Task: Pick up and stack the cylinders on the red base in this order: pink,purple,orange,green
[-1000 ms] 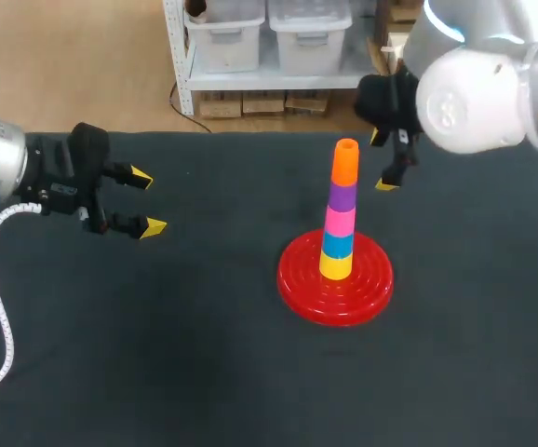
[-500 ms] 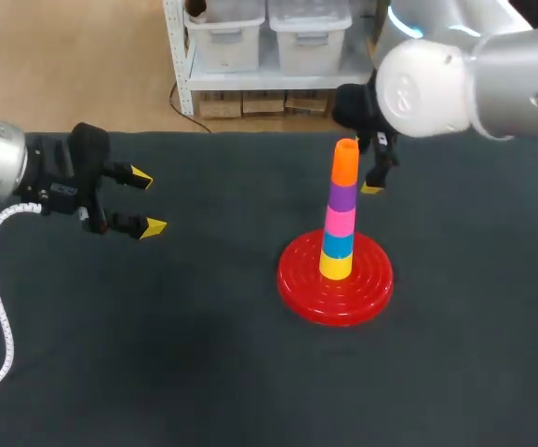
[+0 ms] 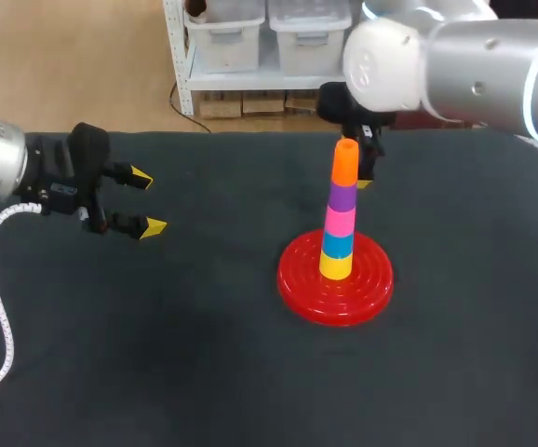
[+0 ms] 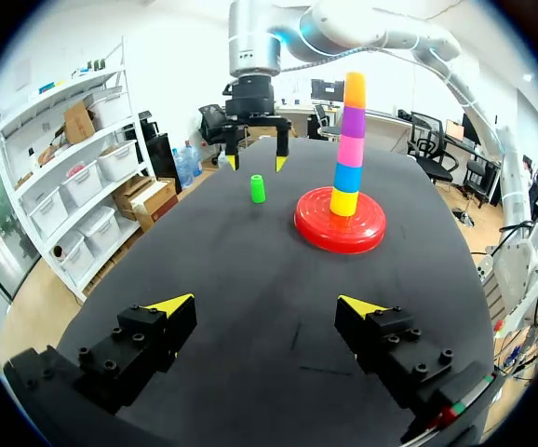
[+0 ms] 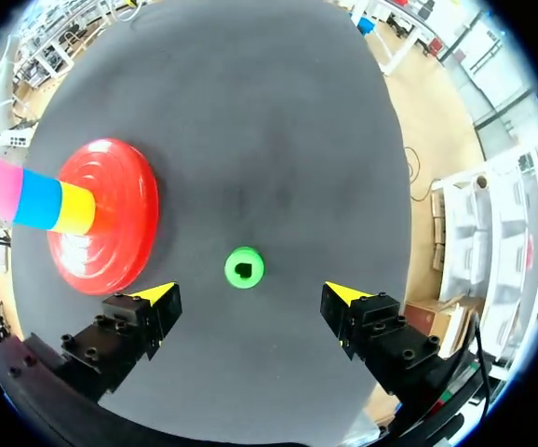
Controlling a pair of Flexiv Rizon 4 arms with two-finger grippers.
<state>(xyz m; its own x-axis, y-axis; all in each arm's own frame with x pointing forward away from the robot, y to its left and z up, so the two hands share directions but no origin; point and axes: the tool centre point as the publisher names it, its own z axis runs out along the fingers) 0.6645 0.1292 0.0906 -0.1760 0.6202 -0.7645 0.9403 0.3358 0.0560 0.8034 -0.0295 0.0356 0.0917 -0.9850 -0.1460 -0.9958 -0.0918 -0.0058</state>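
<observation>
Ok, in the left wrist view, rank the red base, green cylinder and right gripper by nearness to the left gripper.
1. red base, ahead.
2. green cylinder, farther, beside the base, and right gripper hanging over it: too close to call.
</observation>
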